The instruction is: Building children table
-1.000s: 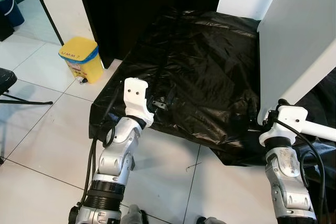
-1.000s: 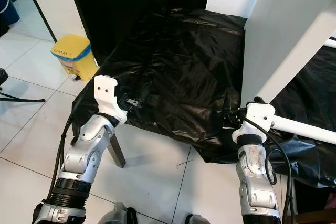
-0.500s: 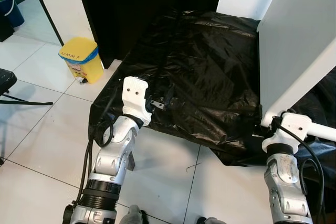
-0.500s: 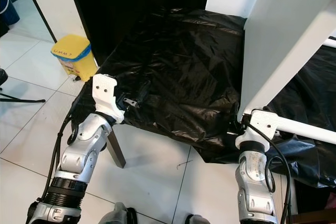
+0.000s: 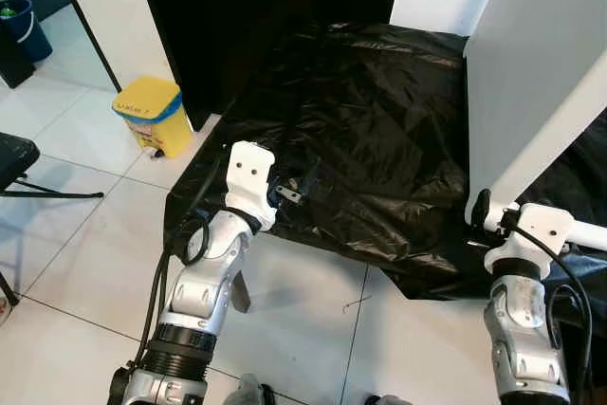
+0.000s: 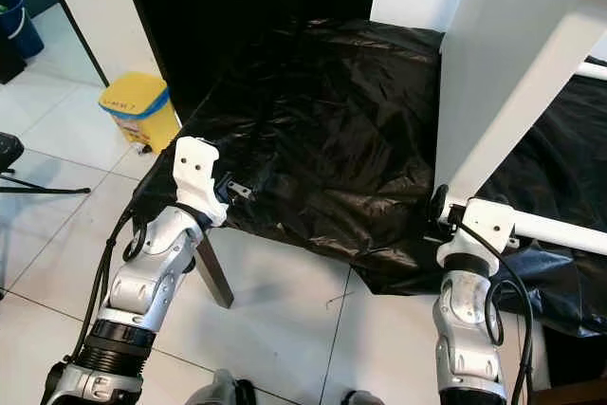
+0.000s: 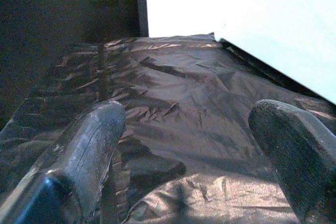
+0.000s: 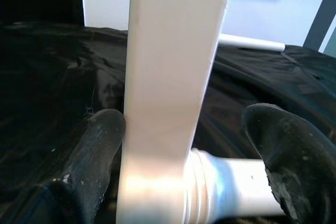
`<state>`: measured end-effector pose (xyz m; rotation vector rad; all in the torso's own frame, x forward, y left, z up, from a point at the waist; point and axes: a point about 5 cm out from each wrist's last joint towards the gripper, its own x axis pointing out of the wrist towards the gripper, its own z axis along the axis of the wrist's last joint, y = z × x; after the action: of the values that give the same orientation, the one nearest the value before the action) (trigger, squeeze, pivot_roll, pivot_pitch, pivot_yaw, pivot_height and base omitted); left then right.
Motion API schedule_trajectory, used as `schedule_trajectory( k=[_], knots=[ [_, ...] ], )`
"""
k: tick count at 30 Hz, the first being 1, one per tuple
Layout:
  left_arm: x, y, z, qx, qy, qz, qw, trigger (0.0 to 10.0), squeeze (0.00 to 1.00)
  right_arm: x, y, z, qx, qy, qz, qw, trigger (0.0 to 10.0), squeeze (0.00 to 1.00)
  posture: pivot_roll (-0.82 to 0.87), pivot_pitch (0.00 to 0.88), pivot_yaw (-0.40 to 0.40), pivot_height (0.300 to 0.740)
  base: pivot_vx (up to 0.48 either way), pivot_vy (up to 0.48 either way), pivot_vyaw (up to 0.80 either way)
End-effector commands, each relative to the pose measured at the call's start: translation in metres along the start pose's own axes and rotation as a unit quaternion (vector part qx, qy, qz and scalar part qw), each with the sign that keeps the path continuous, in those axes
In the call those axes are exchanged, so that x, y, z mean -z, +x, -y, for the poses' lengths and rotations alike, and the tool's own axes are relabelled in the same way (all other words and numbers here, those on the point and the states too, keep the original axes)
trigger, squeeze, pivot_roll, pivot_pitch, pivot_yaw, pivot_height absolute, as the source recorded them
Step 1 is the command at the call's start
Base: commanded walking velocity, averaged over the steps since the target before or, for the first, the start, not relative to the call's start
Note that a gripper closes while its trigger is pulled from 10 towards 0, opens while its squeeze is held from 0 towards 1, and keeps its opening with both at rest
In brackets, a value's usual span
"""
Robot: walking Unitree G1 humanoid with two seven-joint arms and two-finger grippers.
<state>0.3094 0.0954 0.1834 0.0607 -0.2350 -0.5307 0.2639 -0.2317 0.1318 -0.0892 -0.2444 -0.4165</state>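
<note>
A black plastic sheet covers a table top across the centre of the left eye view, running from a dark doorway at the top down to white floor tiles at the lower left.

The white table panel stands on edge at the right of the frame, tilted, with its lower corner resting on the sheet at centre right. A white round leg joins the panel at that lower corner and runs off toward the right edge of the frame.

The right gripper sits at the lower right of the head views, directly at the panel's lower corner. In the right wrist view its two black fingers are spread wide, one on each side of the panel edge and the leg joint. The left-hand finger lies just beside the panel edge; contact cannot be confirmed. The fingers are not closed on the part.

The left gripper is at lower centre-left of the head views, above the near edge of the sheet. Its fingers are spread apart and hold nothing.

A yellow bin with a blue band stands on the tiles at the left, well apart from the sheet's working area.
</note>
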Motion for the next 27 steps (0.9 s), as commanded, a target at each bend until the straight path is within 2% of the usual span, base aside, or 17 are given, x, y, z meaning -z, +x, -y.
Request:
schedule_trajectory(
  k=[1,10,12,21,25,27],
  knots=[
    [0.003,0.002,0.003,0.03,0.0,-0.012,0.999,10.0,0.0,0.001,0.003,0.0,0.004,-0.002,0.003,1.0,10.0,0.0,-0.02,0.118,0.018,0.74,0.0,0.0,0.0],
    [0.004,0.003,0.006,0.031,-0.002,-0.013,0.999,10.0,0.0,0.001,0.015,-0.008,0.006,0.006,0.007,1.0,10.0,0.0,-0.01,0.111,0.018,0.74,0.0,0.0,0.0],
    [0.004,0.002,0.006,0.032,-0.001,-0.014,0.999,10.0,0.0,0.002,0.024,-0.014,0.004,0.013,0.008,1.0,10.0,0.0,0.0,0.105,0.017,0.74,0.0,0.0,0.0],
    [0.004,0.0,0.006,0.034,0.0,-0.017,0.999,10.0,0.0,0.005,0.039,-0.022,0.01,0.023,0.005,1.0,10.0,0.0,0.01,0.107,0.014,0.74,0.0,0.0,0.0],
    [0.006,-0.001,0.01,0.042,-0.001,-0.02,0.999,10.0,0.0,0.004,0.047,-0.025,0.01,0.028,0.002,1.0,10.0,0.0,0.01,0.103,-0.008,0.74,0.0,0.0,0.0],
    [0.007,0.0,0.016,0.05,-0.004,-0.02,0.999,10.0,0.0,0.001,0.056,-0.029,0.013,0.038,-0.003,0.999,10.0,0.0,0.01,0.105,-0.007,0.74,0.0,0.0,0.0]
  ],
)
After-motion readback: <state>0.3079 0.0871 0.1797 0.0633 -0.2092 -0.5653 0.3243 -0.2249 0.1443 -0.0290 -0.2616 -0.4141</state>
